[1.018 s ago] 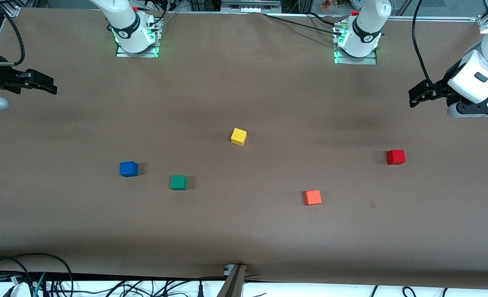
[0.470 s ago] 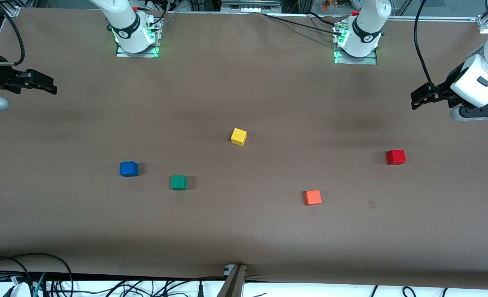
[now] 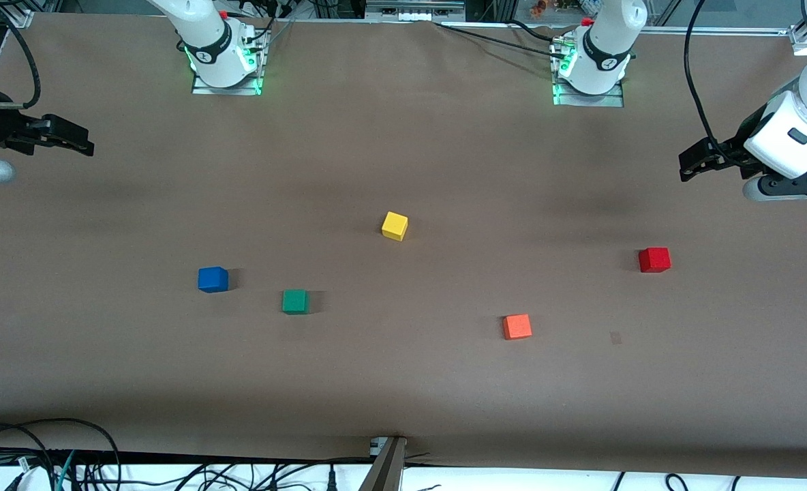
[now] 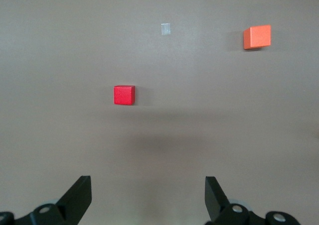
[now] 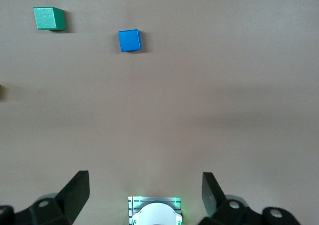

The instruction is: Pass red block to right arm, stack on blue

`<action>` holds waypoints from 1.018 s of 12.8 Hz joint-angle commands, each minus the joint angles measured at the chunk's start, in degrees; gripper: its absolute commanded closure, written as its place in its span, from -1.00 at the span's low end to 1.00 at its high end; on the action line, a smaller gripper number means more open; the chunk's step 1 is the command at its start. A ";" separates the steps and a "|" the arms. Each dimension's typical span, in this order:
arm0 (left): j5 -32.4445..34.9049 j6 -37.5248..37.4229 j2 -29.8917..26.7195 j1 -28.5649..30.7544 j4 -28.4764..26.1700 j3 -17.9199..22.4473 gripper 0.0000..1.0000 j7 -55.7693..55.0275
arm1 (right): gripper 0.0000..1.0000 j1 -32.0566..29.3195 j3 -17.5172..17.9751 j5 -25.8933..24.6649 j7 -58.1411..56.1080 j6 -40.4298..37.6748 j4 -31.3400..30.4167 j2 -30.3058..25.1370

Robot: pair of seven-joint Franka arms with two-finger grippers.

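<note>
Brown desk (image 3: 403, 382), five loose cubes, both arms up in the air at opposite ends.

Left hand (image 3: 691, 158): held above the desk at the left arm's end, over bare surface, holding nothing. In the left wrist view the two fingers (image 4: 79, 197) stand wide apart with only desk between them. Fully spread, empty.

Right hand (image 3: 76, 141): held above the desk at the right arm's end, near the desk edge. The right wrist view shows its fingers (image 5: 77, 190) likewise wide apart, nothing gripped. The right arm waits.

Red block (image 3: 654, 260): flat on the desk toward the left arm's end, nearer the front camera than the spot under the left hand. Free of any contact. The left wrist view has it (image 4: 124, 95) in sight, well clear of the fingertips.

Blue cube (image 3: 212, 279): flat on the desk toward the right arm's end, nothing on top. It is seen from the right wrist view (image 5: 129, 40).

Green cube (image 3: 294, 301): near the blue cube, slightly nearer the front camera, not touching it.

Yellow cube (image 3: 394, 226): mid-desk, farther from the front camera than the others.

Orange cube (image 3: 516, 326): between the green cube and the red block along the desk, nearest the front camera of the five, well apart from the red block.

A small pale mark (image 3: 615, 337) lies on the desk between the orange cube and the red block.
</note>
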 commanded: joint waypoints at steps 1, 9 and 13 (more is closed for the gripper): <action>0.18 -1.27 2.67 -0.06 3.18 0.29 -1.00 0.23 | -1.00 -0.33 -0.02 0.15 -0.47 -0.24 0.09 -0.27; 0.19 5.40 13.12 8.18 2.32 0.38 -1.00 8.55 | -1.00 -0.33 -0.02 0.24 -0.47 -0.16 0.09 -0.27; 0.19 18.30 20.14 10.29 -2.24 0.29 -1.00 10.24 | -1.00 -0.33 -0.02 0.33 -0.38 -0.07 0.18 -0.18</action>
